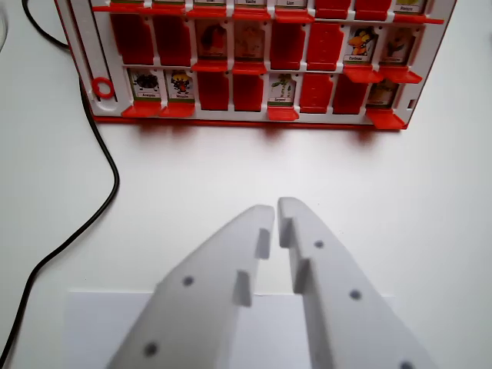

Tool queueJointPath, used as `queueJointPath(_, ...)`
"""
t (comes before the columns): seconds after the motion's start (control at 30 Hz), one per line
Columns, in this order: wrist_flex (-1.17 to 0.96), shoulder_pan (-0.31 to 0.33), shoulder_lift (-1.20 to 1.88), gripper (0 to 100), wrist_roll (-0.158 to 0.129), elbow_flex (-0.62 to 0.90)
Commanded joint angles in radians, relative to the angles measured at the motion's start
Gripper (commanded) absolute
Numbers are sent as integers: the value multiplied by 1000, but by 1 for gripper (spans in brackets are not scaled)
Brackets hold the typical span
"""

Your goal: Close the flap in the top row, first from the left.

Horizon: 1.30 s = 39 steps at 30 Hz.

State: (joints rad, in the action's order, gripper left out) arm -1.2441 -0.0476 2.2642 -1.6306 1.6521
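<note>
The white plastic gripper [276, 206] hovers nearly closed, tips a sliver apart, holding nothing; the red plastic flap board [254, 61] stands well beyond its tips.

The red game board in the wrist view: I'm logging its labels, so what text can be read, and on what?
None can be read for certain.
The name strips under the pictures on the upright cards of the red game board are too small and blurred.
The gripper carries no text.
</note>
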Motion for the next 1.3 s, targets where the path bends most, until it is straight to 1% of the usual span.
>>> queueJointPath(0.0,35,-23,-35,0,0,-48)
queueJointPath(0.3,107,-86,-212,0,6,-117)
queueJointPath(0.43,121,-126,-330,0,11,-201)
queueJointPath(0.53,123,-160,-420,0,26,-281)
queueJointPath(0.67,115,-196,-525,0,35,-377)
queueJointPath(0.83,91,-219,-630,0,40,-483)
queueJointPath(1.03,78,-242,-730,0,49,-560)
queueJointPath(1.27,54,-275,-850,0,83,-647)
